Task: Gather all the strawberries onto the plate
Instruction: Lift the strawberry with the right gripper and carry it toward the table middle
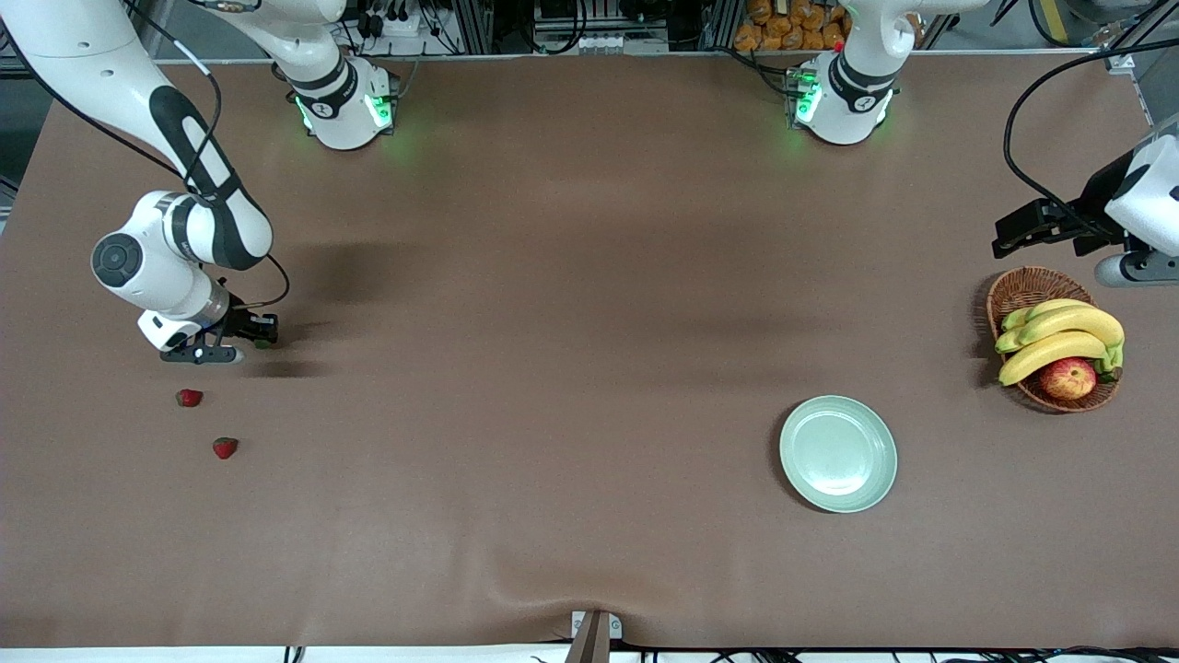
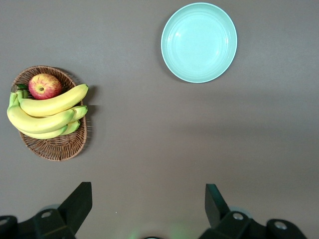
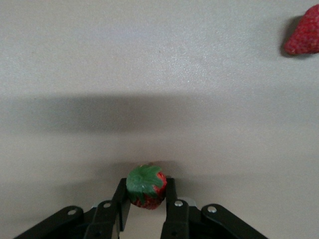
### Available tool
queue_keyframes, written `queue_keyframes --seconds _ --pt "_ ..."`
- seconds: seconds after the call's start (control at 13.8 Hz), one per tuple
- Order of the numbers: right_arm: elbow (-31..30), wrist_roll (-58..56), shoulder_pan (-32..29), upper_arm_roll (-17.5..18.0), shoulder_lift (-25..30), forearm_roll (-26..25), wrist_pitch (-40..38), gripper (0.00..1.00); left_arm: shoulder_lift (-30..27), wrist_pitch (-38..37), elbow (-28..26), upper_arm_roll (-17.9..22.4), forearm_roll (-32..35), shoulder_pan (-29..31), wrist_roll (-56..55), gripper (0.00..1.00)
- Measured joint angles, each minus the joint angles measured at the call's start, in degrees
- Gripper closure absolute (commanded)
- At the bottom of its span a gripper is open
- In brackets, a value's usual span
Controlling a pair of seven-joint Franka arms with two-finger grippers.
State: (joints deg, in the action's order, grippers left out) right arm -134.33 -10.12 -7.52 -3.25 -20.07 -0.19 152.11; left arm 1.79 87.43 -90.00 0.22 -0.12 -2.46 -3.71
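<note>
— Between the right gripper's (image 3: 145, 199) fingers (image 3: 121, 201), what is sitting?

— One strawberry (image 3: 146, 186), green top showing; the fingers are pressing on it from both sides, down at the table (image 1: 553, 368) near the right arm's end. Only the right wrist view is showing that grip. From the front, the right gripper (image 1: 261, 337) is covering the berry almost wholly.

— And the other berries?

— Two more strawberries are lying on the cloth close by that gripper, both nearer to the front camera than it: the first loose strawberry (image 1: 189, 398) just beside it, the second loose strawberry (image 1: 225, 447) a little nearer still. The wrist view is catching only one of them, at its edge.

— Where is the plate?

— The plate (image 1: 838, 453) is lying well apart from that hand, toward the left arm's end, with nothing on it. The left gripper (image 2: 148, 201) is hanging above that end of the table with its fingers spread wide apart, and its wrist view is showing the plate together with the wicker basket (image 2: 55, 144) of bananas (image 2: 45, 112) and an apple (image 2: 44, 86). The left arm is waiting.

— Any writing to read?

— None that I can make out.

— The right arm's pose?

— It is bending down from its base, wrist turned low over the cloth.
</note>
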Motion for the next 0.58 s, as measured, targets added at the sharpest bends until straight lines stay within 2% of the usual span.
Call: queue_keyframes --seconds 0.22,0.36,0.58 --pt "2.57 -0.05 0.19 0.32 2.08 0.00 -4.48 1.00 0.00 0.01 0.00 0.00 0.00 0.00 0.00 0.00" --pt "7.12 -0.07 1.22 0.54 4.66 0.00 -13.89 1.00 0.00 0.01 0.00 0.00 0.00 0.00 0.00 0.00" --pt "19.35 0.00 4.74 0.70 7.32 0.24 -31.50 1.00 0.00 0.04 0.00 -0.01 0.00 0.00 0.00 0.00"
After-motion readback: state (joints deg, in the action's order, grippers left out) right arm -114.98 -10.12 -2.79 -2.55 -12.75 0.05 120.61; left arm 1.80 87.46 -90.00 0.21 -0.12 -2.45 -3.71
